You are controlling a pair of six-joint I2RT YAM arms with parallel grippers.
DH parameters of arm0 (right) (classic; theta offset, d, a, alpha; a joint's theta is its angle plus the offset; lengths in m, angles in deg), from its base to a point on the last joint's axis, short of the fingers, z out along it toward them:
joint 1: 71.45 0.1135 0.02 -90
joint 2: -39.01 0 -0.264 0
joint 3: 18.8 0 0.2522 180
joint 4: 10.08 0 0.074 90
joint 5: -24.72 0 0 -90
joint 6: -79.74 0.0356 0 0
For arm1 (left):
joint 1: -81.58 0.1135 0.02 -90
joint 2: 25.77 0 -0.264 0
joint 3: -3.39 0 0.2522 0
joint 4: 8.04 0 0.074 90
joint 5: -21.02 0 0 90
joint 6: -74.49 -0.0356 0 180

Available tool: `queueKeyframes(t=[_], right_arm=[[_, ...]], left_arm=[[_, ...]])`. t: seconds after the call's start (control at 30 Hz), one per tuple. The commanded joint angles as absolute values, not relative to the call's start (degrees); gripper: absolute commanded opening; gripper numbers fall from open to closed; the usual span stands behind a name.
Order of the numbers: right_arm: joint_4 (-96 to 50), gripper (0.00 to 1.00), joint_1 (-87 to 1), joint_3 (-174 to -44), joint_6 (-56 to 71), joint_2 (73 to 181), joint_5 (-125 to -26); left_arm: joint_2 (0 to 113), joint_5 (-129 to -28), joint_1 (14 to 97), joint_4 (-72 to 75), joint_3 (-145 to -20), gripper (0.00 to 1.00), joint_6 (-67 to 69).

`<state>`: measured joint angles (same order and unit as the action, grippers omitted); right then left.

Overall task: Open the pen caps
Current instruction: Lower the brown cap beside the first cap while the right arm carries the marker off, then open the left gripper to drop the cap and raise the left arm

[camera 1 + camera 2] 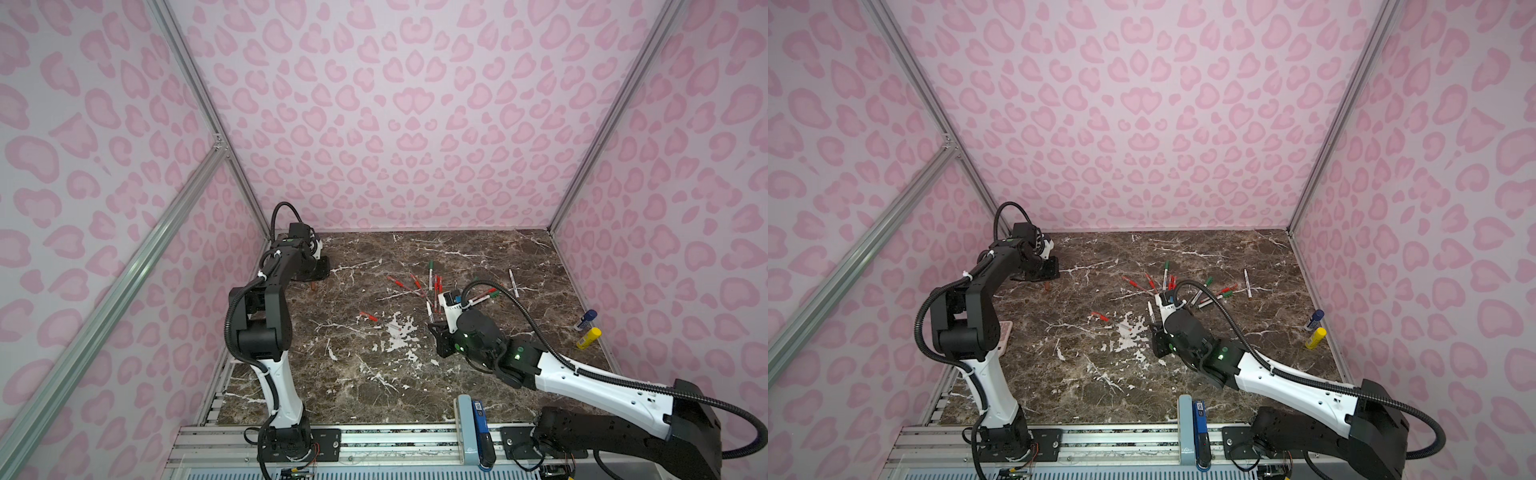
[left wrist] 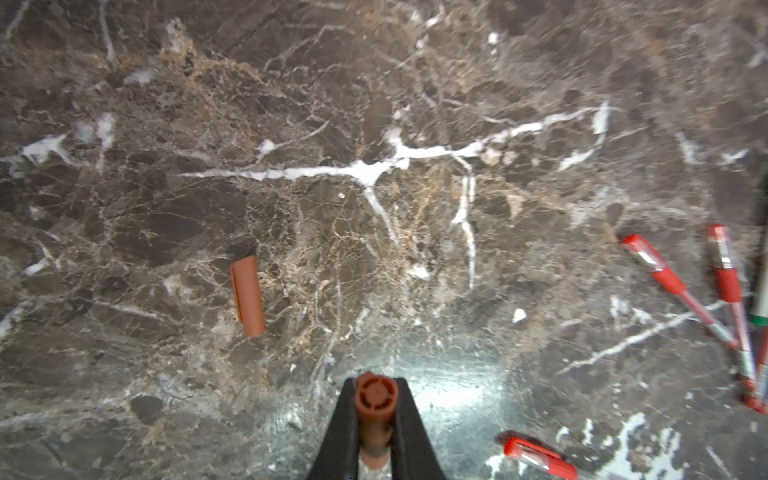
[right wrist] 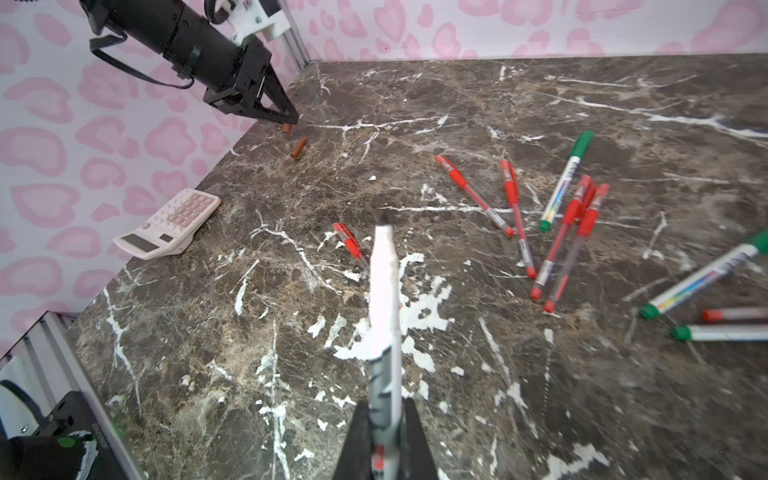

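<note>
In a top view, capped pens (image 1: pixel 431 275) are lying on the marble tabletop (image 1: pixel 374 386), with pink spotted walls (image 1: pixel 415 104) enclosing it; in the left wrist view, the left gripper (image 2: pixel 377 384) is pinching a brown cap (image 2: pixel 377 399), a loose cap (image 2: pixel 248 295) lying nearby; in the right wrist view, the right gripper (image 3: pixel 384 405) is clamping the bared white pen (image 3: pixel 384 291); setting both down seems next.

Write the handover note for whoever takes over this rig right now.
Left gripper: shut on a small brown plastic cap, above the far left corner of the marble table.
Right gripper: shut on a thin white pen, nib bare.
Done: that pen is uncapped; a second brown cap lies loose near the left gripper.
Left: the red-capped clear pens and green-capped white pens mid-table are capped.
</note>
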<state>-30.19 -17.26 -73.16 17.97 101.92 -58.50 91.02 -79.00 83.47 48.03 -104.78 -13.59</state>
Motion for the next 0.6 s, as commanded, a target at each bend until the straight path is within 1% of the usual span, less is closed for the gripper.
queueKeyframes(t=[0.0, 0.27, 0.47, 0.57], right_arm=[[-30.62, 0.00, -17.70, -71.48, 18.64, 99.72, -55.60], [-33.19, 0.00, -19.06, -72.29, 17.51, 98.07, -56.17], [-32.74, 0.00, -19.51, -72.49, 17.67, 98.07, -56.61], [-33.40, 0.00, -19.92, -73.37, 17.60, 98.65, -57.14]], left_arm=[[95.03, -73.89, 83.51, 52.62, -108.36, 0.04, -15.51], [102.53, -72.15, 83.25, 55.70, -114.54, 0.09, -16.01], [105.84, -71.16, 83.25, 56.47, -117.72, 0.10, -15.95], [107.00, -70.75, 83.17, 56.85, -118.44, 0.12, -16.09]])
